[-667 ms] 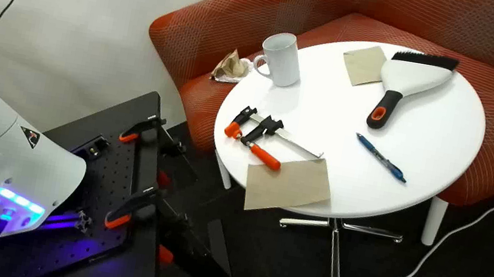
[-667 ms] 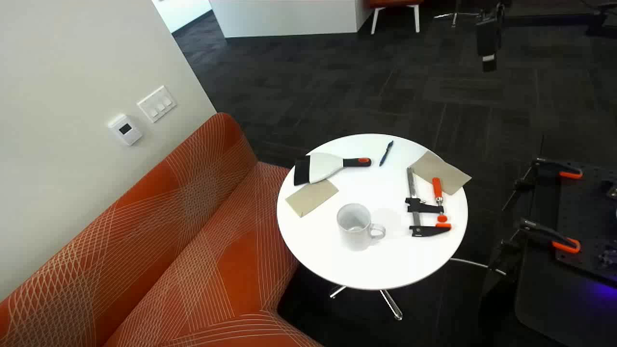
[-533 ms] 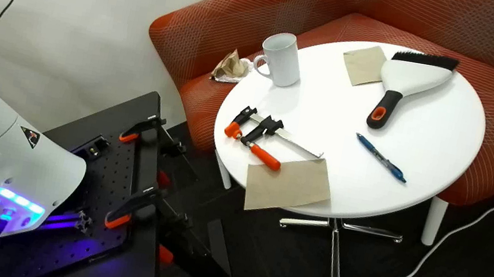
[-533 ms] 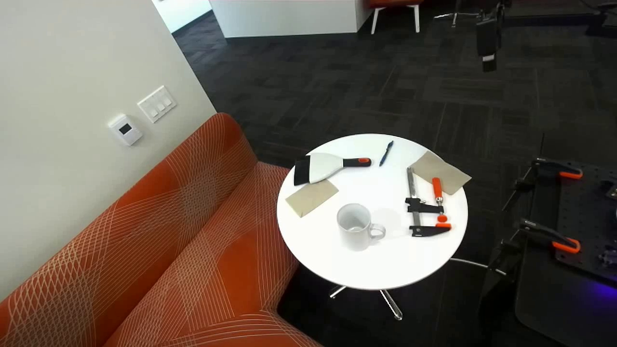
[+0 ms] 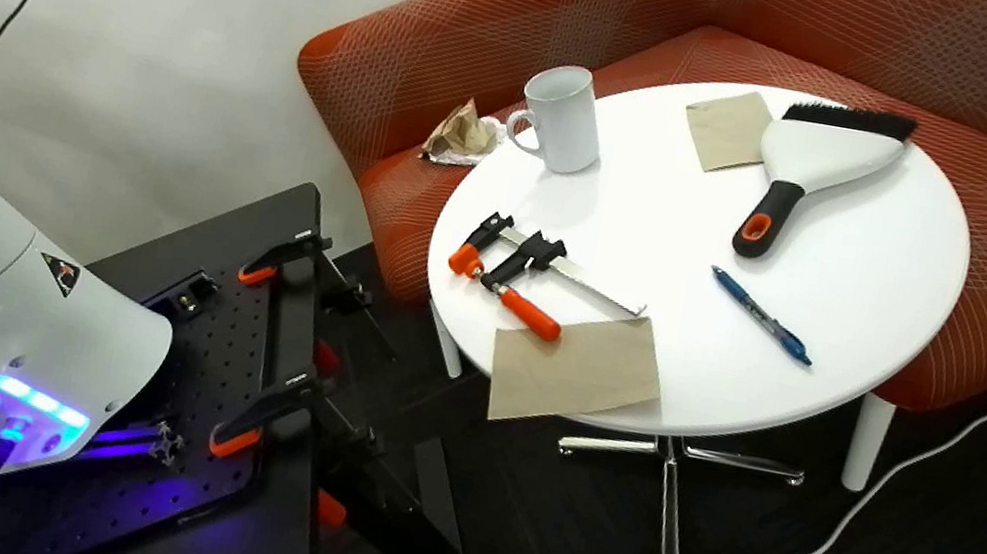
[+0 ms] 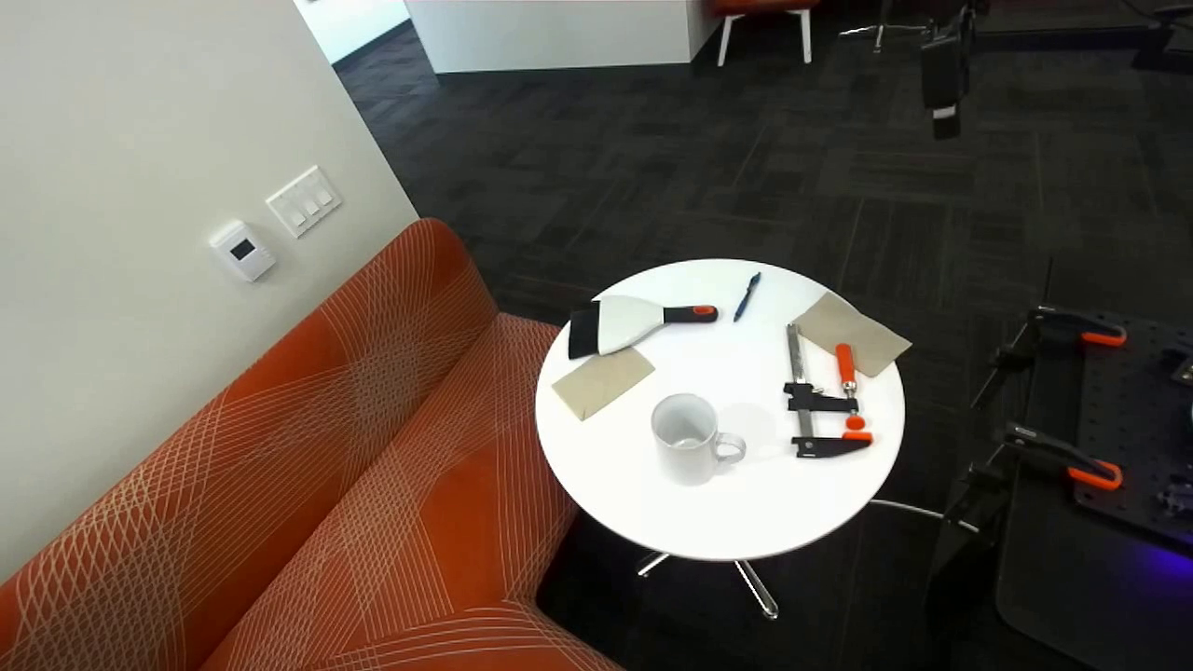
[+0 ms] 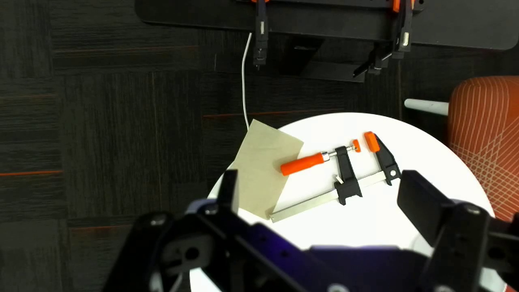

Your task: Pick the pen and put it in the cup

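I held my gripper spread wide, well apart from the round table. On it the cup stood upright, its pale inner bottom showing; the pen lay outside, near the table's edge, with bare white top between them.

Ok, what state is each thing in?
Black two-fingered gripper, open, holding nothing
Slim dark-blue pen, lying on round white table
Plain white cylindrical cup, upright, no pen inside
Orange-handled metal bar clamp, lying flat, jaws apart
Black-bristled white brush, lying down
Brown paper sheet, partly under clamp, overhanging table
Brown paper scrap, crumpled
Blue base lights, lit
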You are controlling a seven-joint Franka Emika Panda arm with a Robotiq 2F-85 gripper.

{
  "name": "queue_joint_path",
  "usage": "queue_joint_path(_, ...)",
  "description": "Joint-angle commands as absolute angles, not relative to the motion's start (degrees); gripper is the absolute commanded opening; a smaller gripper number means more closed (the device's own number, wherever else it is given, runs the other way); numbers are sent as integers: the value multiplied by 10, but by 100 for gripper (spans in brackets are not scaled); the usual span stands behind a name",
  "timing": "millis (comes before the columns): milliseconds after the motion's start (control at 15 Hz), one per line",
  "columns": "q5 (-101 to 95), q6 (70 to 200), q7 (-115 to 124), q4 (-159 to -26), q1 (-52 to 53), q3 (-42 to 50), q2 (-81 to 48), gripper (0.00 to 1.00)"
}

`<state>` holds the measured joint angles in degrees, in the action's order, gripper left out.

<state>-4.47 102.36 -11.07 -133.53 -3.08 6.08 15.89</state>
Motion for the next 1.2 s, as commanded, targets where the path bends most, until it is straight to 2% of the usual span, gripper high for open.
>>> queue_joint_path(0, -33, 1035, -106, -1326, -32, 60, 144, 100)
queue_joint_path(600, 97, 1237, -33, -1288, -45, 73, 8, 100)
queue_joint_path(1133, 138, 1358, 169, -1213, -44, 68, -147, 100)
